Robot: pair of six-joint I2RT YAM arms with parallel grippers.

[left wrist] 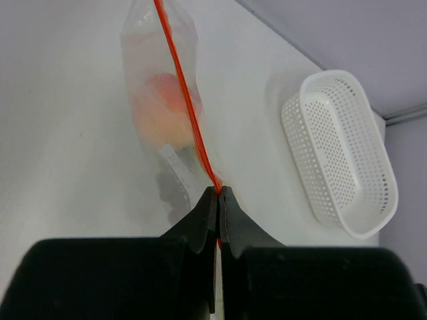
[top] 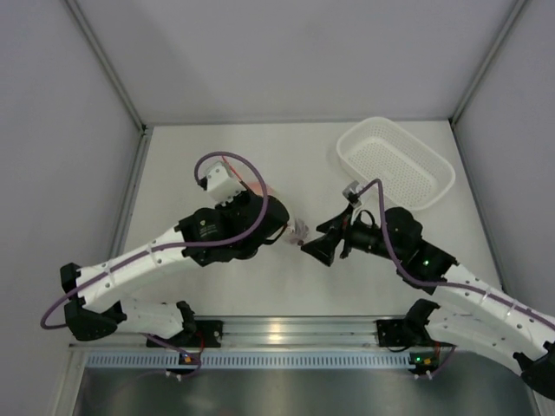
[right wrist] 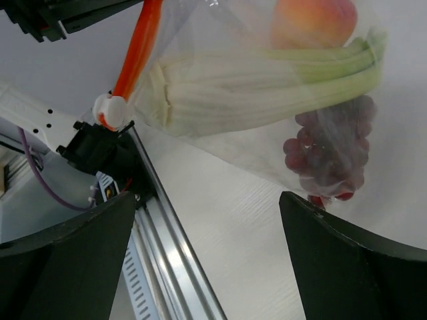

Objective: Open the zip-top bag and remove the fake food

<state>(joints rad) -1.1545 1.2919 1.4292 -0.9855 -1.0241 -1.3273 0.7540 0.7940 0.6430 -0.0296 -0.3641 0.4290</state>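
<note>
Bag [left wrist: 160, 80] opening, grip stage. Left gripper [left wrist: 217, 195] is pinching the orange zip [left wrist: 183, 93], its jaws pressed together on the strip, and is holding the bag between the two arms near the middle of the table [top: 260, 156]. Whether the bag's far end is touching the surface cannot be told. Right gripper [right wrist: 207, 200] is hovering just beside the bag with jaws spread wide, gripping nothing. Fruit [right wrist: 313, 20], stalk [right wrist: 267, 80] and grapes [right wrist: 330, 153] are lying inside the bag, which appears sealed. White slider [right wrist: 110, 110] is sitting at one end of the zip. Basket [left wrist: 340, 153] is standing well apart, at the far right. Judged step: the arms are securing the bag before unzipping, and no food is out yet. Next move is probably calling for the right gripper to close on the slider or a free bag lip and pull along the zip while the left gripper is anchoring it.
</note>
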